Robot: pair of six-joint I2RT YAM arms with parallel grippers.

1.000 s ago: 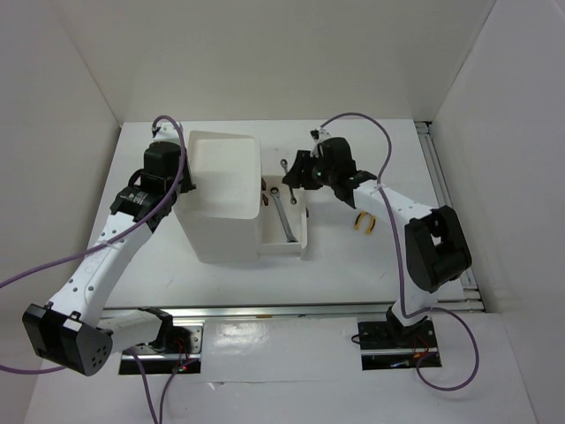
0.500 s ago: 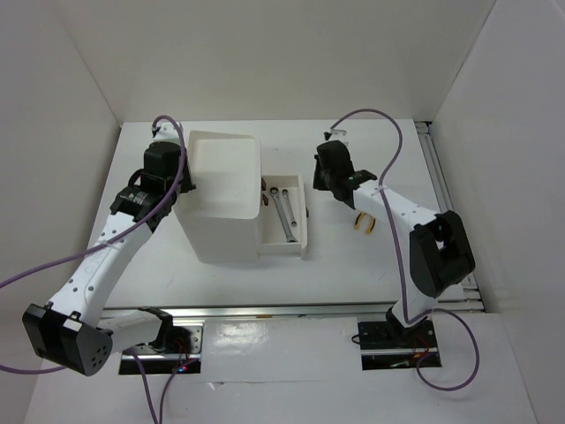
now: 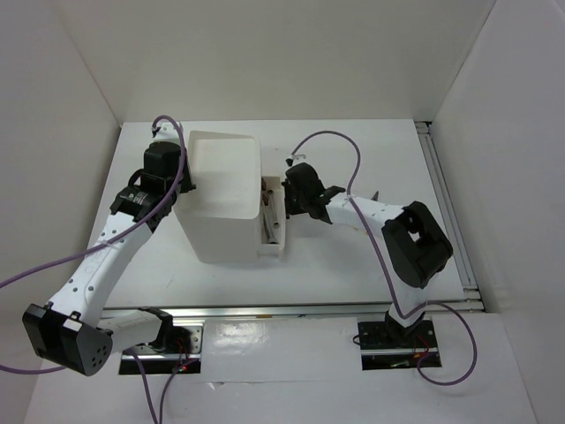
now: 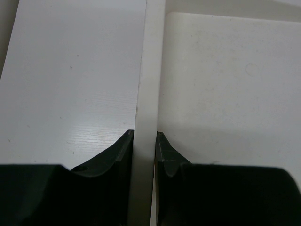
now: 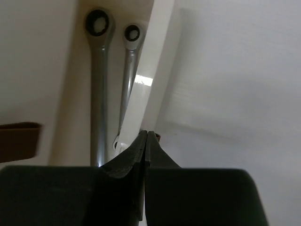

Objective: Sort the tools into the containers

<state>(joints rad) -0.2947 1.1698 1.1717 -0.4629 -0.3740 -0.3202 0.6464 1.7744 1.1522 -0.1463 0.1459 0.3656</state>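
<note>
The tall white box [image 3: 221, 225] stands left of centre with its top bin open. My left gripper [image 3: 184, 183] is shut on the left wall of that bin; the wall's rim [image 4: 146, 84] runs between the jaws of the left gripper [image 4: 145, 137]. A shallow white drawer [image 3: 281, 234] sticks a little way out of the box's right side. In it lie two silver wrenches [image 5: 98, 99] [image 5: 128, 80] side by side. My right gripper [image 3: 288, 205] is shut and empty, and in the wrist view the right gripper's [image 5: 147, 135] tips rest against the drawer's front wall [image 5: 159, 66].
A dark reddish-brown handle [image 5: 19, 139] shows at the left edge of the right wrist view. White walls enclose the table on three sides. A metal rail [image 3: 446, 203] runs along the table's right edge.
My right gripper has shut and swung left onto the drawer's front. The drawer has slid about halfway into the box. The left arm has not moved.
</note>
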